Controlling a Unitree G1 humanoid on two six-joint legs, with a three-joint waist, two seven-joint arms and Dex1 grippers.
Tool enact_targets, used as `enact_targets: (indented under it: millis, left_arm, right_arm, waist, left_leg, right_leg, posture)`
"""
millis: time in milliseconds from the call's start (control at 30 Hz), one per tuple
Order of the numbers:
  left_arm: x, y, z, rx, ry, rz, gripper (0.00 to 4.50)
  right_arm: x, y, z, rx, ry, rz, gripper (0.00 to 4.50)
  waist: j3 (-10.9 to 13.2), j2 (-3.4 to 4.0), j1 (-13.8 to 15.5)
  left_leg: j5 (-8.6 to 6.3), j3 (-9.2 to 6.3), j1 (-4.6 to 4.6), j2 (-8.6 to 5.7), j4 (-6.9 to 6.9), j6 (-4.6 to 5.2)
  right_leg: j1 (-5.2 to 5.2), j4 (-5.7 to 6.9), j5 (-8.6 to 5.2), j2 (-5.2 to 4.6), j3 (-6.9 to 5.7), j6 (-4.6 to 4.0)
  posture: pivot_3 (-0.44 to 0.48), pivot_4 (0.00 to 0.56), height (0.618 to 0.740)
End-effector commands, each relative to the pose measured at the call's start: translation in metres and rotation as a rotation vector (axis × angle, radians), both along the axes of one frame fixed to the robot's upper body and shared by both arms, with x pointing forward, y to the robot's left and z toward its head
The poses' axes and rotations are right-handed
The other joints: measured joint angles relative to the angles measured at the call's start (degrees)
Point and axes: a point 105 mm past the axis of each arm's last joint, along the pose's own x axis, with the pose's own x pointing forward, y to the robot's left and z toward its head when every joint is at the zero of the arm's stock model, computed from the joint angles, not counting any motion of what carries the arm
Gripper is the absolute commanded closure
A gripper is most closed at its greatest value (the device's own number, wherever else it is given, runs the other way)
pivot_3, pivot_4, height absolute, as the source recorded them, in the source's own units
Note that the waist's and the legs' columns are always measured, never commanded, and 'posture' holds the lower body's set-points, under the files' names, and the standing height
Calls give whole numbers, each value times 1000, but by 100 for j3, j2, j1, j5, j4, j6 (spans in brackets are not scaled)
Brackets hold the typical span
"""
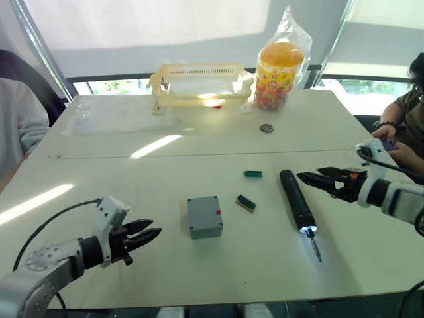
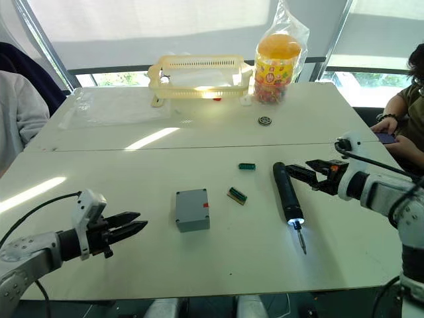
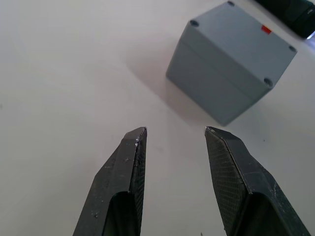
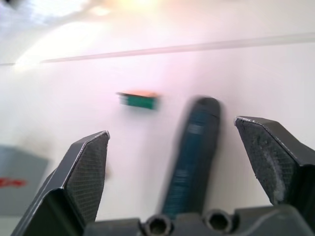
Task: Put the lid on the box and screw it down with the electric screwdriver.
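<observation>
nearest me, left gripper [image 1: 147, 236] jaws slightly parted, empty, beside the box [image 1: 204, 216] mid-table. right gripper [image 1: 311, 177] jaws wide, empty, above and right of the electric screwdriver [image 1: 296, 201]; rigid, slick, i'd grab mid-barrel.

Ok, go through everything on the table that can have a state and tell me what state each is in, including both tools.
Box: upright, lid already on it.
Electric screwdriver: lying flat, tip light on, not gripped.
Left tool: open, empty, short of the box.
Right tool: open, empty, by the screwdriver's rear end.
Yellow basket: upright.
</observation>
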Motion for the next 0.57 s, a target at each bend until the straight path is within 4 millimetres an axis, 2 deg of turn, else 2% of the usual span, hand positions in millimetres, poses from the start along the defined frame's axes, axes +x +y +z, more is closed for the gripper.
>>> enact_targets:
  millis: [33,133,267,367,567]
  left_arm:
    - [-11,1,7,-4,-3,-15,2627]
    - [-16,-1,5,-4,21,-31,2627]
    - [-25,1,-5,39,61,-62,2627]
    - [-29,3,-8,35,76,-54,2627]
    - [-34,-4,-8,-36,96,-57,2627]
  right_arm:
    - [-41,37,-2,-36,-79,193,45]
    - [-76,59,-35,-57,16,309,45]
    - [-104,74,-63,-25,106,370,45]
    - [-111,82,-74,-40,118,388,45]
    - [-106,86,-84,-67,106,403,45]
  waist:
    - [0,2,12]
    - [-2,4,41]
    - [-6,1,15]
    - [-6,0,2]
    - [-6,-1,21]
  left_leg:
    - [0,-1,2,1,1,0]
    - [0,-1,1,0,6,-1]
    - [-1,9,5,-7,15,-4]
    - [-1,22,5,-8,13,-6]
    - [-2,21,1,-8,13,-6]
  right_leg:
    - [1,1,-3,1,0,-5]
    - [4,0,-12,-6,0,-24]
    - [14,-8,-11,-23,3,-28]
    - [9,-13,-11,-30,8,-29]
    - [5,-16,-10,-34,7,-30]
  posture:
    - [0,150,740]
    - [0,150,740]
    - [0,150,740]
    - [0,150,740]
    - [0,150,740]
